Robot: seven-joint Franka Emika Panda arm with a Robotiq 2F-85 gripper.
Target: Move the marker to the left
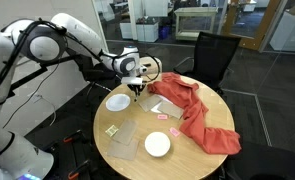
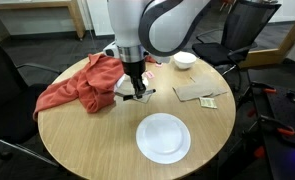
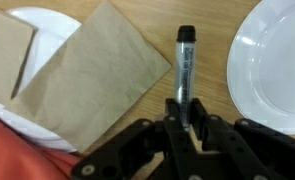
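We find the black two-fingered gripper lowered close over a round, light wooden table. Its jaws are drawn in narrow and clamped on the marker, a thin pen-like stick with a grey barrel and a black cap. In the wrist view the two fingers press against opposite sides of the barrel's lower end, and the capped end points away from the gripper towards the top of the picture. The marker stands over bare wood between a square sheet of brown paper on its left and a round white plate on its right, touching neither. It is held raised off the wood. The brown paper partly covers a second white plate at the upper left of that view. A rumpled red cloth shows at the lower left corner, below the paper. In both exterior views the gripper hangs straight down from the white arm over the table, just beside the red cloth. The marker is too small and too hidden under the fingers to make out in the first of them, but it can be seen in the second. In an exterior view we also note a small yellow flat piece and a small pink flat piece lying on the wood, well apart from the gripper.
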